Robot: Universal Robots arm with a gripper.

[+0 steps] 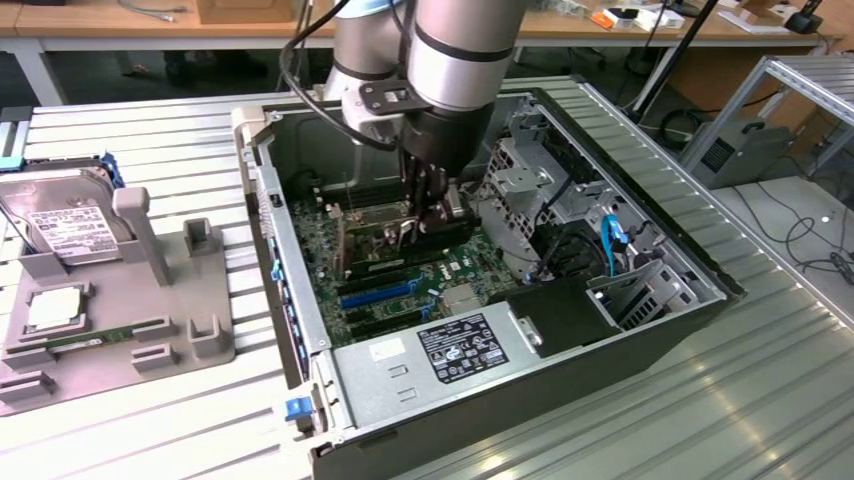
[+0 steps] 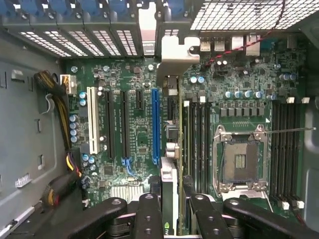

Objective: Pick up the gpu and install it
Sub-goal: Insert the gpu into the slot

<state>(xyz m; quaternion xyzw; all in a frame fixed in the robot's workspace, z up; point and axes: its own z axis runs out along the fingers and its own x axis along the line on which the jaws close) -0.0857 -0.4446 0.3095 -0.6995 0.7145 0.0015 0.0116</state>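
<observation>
GPU (image 2: 168,199) is clamped edge-on between our pincer (image 2: 169,211) fingers, jaws half closed on it, inside the open computer case (image 1: 641,215). We see it held upright over the motherboard (image 2: 139,129), its silver bracket (image 2: 172,55) by the rear slot covers, just beside the blue slot (image 2: 155,124).

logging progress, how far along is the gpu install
Done: the thin dark gpu card with its silver bracket is picked up and carried inside the open black computer case. In hand: the hand grips it edge-on above the green motherboard. Left: it is not yet seated in a slot.
</observation>
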